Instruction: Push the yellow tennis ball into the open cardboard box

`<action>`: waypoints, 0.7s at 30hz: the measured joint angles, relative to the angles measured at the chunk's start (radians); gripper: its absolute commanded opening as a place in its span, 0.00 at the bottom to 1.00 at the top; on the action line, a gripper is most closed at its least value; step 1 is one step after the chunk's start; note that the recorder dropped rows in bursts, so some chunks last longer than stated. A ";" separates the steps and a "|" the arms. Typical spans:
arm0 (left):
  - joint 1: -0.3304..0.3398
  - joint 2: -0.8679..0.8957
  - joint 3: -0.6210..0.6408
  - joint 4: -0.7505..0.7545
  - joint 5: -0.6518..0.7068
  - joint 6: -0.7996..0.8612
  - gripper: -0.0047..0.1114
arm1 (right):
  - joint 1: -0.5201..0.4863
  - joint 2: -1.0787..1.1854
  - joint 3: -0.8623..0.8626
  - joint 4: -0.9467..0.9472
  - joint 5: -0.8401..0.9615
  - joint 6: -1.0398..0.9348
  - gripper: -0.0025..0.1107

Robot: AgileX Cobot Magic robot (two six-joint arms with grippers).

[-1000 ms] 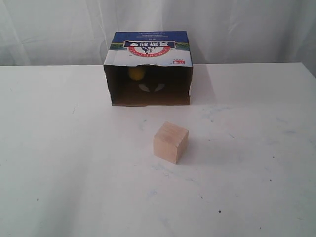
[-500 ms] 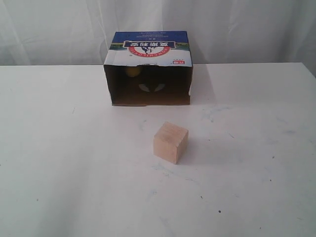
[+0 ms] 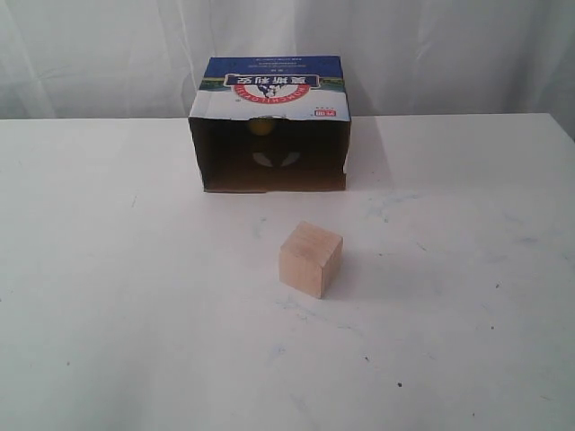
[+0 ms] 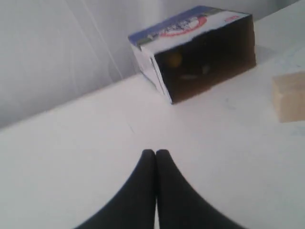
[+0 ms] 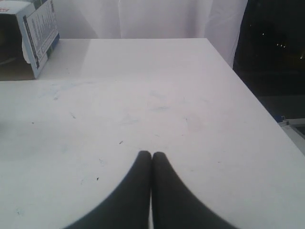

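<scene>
The yellow tennis ball [image 3: 261, 127] lies deep inside the open cardboard box [image 3: 269, 85], dim against the back wall; the left wrist view also catches the ball [image 4: 174, 59] in the box [image 4: 190, 26]. The box stands at the far middle of the white table with its opening facing the camera. Neither arm shows in the exterior view. My left gripper [image 4: 156, 153] is shut, empty, over bare table well short of the box. My right gripper [image 5: 151, 154] is shut and empty too, with a corner of the box [image 5: 35, 24] far off.
A pale wooden cube [image 3: 311, 259] sits on the table in front of the box, also seen as the cube [image 4: 289, 95] in the left wrist view. The table's right edge [image 5: 252, 95] drops off into a dark area.
Inside the box the ball has rolled from the left part of the back toward the middle and sits a little higher in the view. My left gripper has moved a little lower and turned; nothing else has moved.
</scene>
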 measured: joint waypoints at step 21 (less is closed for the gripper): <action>0.000 -0.162 0.188 0.910 0.057 -1.244 0.04 | 0.000 0.000 0.000 -0.001 0.003 0.002 0.02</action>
